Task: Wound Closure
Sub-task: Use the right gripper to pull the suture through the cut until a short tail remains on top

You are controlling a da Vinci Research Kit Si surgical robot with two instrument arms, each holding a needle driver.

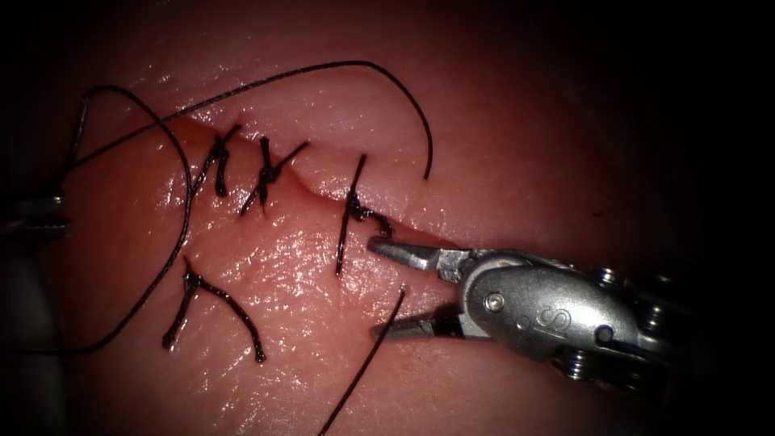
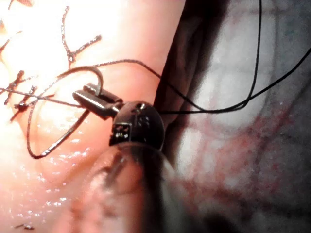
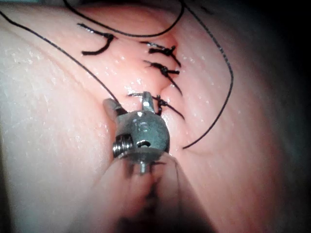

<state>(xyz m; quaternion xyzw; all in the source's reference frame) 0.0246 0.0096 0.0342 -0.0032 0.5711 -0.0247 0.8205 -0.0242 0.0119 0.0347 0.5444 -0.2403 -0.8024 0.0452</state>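
The tissue (image 1: 266,266) has a slanting cut (image 1: 323,190) crossed by three knotted stitches (image 1: 266,173). My right tool (image 1: 374,287) comes in from the right beside the stitch nearest it (image 1: 353,211), with its jaws open and holding nothing. A loose thread end (image 1: 387,319) runs up between them; in the right wrist view that tool (image 3: 127,98) has a strand (image 3: 73,60) passing its jaw. My left tool (image 1: 44,214) sits far left of the cut. In the left wrist view its jaws (image 2: 90,99) are shut on the black thread.
The long thread (image 1: 339,66) arcs over the stitches and ends right of the cut; another loop (image 1: 182,218) hangs down the left side. A forked cut piece of thread (image 1: 211,297) lies on the tissue below the stitches.
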